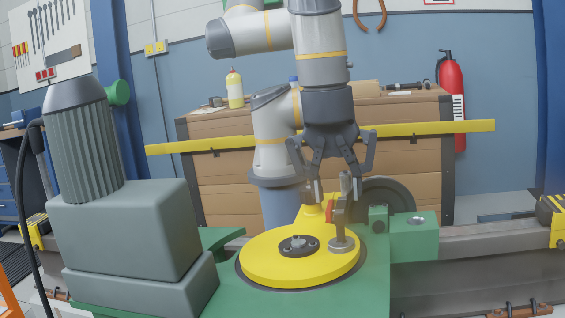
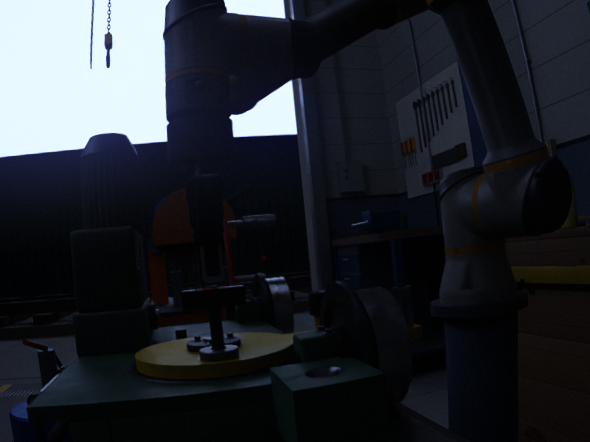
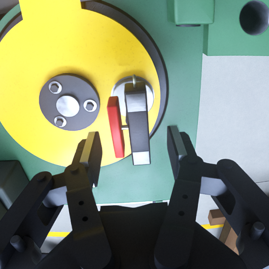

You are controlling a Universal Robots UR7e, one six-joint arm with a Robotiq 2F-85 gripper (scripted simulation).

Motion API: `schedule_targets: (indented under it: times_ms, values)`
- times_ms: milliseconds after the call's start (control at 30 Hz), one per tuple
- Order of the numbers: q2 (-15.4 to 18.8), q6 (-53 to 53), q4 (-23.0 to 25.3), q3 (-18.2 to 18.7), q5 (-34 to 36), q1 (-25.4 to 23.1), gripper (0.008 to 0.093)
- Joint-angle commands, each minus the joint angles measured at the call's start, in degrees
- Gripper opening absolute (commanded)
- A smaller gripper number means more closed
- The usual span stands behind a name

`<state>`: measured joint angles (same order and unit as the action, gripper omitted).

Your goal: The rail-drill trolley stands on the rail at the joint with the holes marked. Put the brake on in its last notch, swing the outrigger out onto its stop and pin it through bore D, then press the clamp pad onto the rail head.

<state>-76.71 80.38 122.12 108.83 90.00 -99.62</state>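
Note:
The T-handled pin (image 3: 136,125) (image 1: 340,225) stands upright in the yellow outrigger disc (image 1: 298,257) (image 3: 72,82), in a bore near the disc's right edge. A red tag (image 3: 116,126) hangs beside its grey handle. My gripper (image 3: 133,148) (image 1: 335,190) is above the handle, open and empty. A grey hub with three bolts (image 3: 68,105) marks the disc's pivot. The green trolley deck (image 1: 355,284) carries the disc. A round bore (image 3: 253,16) (image 1: 415,220) shows in the raised green block to the right.
Behind stand a wooden crate (image 1: 316,158) with a yellow bar (image 1: 395,128) and the arm's base. A large grey motor (image 1: 83,138) on its housing rises to the left. A dark wheel (image 1: 385,197) sits behind the green block. The rail (image 1: 486,233) runs off to the right.

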Motion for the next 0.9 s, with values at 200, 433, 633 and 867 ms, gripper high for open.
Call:
schedule_targets:
  times_ms: [200,433,633,867]
  values:
    - [-1.02,0.00,-1.98,-1.05,0.00,0.00,0.0580]
    - [-1.97,0.00,-4.07,-2.18,0.00,0.00,0.0580]
    - [-2.69,0.00,-5.75,-3.14,0.00,0.00,0.0580]
    - [-3.37,0.00,-7.44,-4.15,0.00,0.00,0.0580]
